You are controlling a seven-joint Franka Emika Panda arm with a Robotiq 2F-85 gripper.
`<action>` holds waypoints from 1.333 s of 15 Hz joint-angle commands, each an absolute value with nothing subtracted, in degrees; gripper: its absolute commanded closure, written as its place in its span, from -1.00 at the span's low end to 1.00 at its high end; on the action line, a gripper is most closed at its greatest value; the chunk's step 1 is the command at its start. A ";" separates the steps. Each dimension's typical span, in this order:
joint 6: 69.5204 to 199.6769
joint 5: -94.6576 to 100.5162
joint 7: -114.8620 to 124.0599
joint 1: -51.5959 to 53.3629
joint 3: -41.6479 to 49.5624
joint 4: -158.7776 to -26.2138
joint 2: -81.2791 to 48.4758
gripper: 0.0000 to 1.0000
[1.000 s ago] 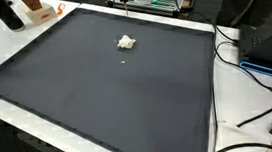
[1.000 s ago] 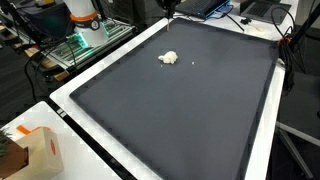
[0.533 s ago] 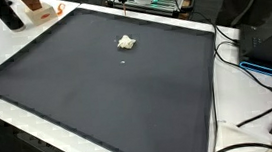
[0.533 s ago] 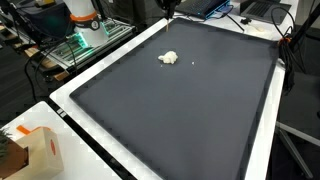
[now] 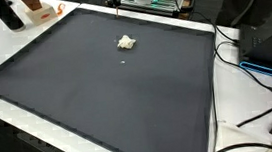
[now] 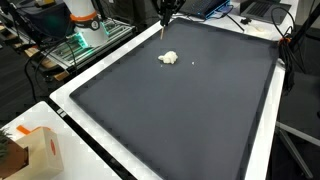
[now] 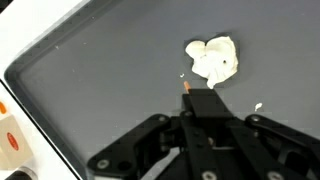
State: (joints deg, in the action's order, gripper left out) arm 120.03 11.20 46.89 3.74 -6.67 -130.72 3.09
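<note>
Note gripper (image 7: 205, 114) pinching a thin tan-orange stick (image 7: 189, 90), fingers pressed onto it, orange tip pointing out ahead. Find crumpled white wad (image 7: 213, 60) just beyond that tip and slightly to its right in wrist view, close but seemingly apart. In an exterior view, see same wad (image 6: 168, 57) on black mat (image 6: 180, 120) near far edge, below and just in front of gripper. Roughly round lump, no clear long axis. Tiny crumb (image 7: 258, 106) near wad, apart. Likely only a short reach forward and down

Exterior views high, different sides — share mat (image 5: 107, 89), wad (image 5: 126, 42); wrist close (overhead).
</note>
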 commanded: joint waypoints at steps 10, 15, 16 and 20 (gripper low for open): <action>110.78 24.42 65.17 6.41 -6.40 -125.01 -6.11 0.94; 109.76 26.87 69.80 7.42 -5.64 -123.39 -9.36 0.94; 109.67 27.49 71.04 7.64 -5.42 -123.14 -9.95 0.94; 109.03 29.39 74.44 8.41 -4.69 -122.18 -12.23 0.94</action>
